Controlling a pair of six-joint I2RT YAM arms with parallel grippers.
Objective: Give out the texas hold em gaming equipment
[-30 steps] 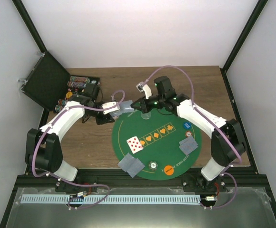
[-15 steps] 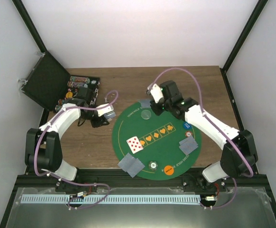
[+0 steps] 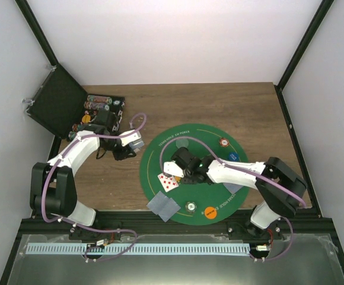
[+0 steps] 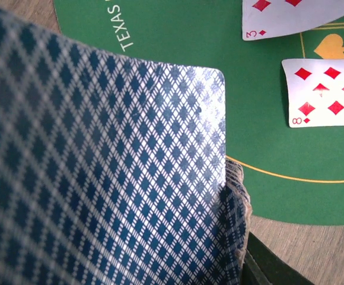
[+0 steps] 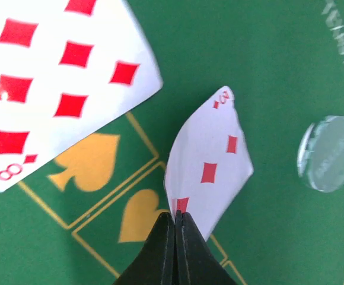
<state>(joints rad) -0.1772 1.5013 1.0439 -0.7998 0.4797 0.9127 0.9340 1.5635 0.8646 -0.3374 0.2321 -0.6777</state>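
Note:
My right gripper (image 3: 173,168) hangs low over the round green mat (image 3: 210,133), shut on the bottom edge of a three of diamonds (image 5: 209,160) that stands upright and bowed. Just left of it, an eight of diamonds (image 3: 168,181) lies face up on the mat. At the mat's left edge my left gripper (image 3: 130,146) holds a deck of blue-backed cards (image 4: 112,178), which hides its fingers in the wrist view. Clear (image 3: 184,143), red-and-white (image 3: 223,142), blue (image 3: 232,157) and orange (image 3: 209,211) tokens lie on the mat.
Two face-down grey-blue card piles lie on the mat, one at the near left (image 3: 163,206) and one at the right (image 3: 234,187). An open black case (image 3: 98,110) with rows of chips stands at the far left. A black frame surrounds the wooden table.
My right gripper carried the three of diamonds from the mat's far edge down beside the eight of diamonds. My left gripper drew back left with the deck, then stayed.

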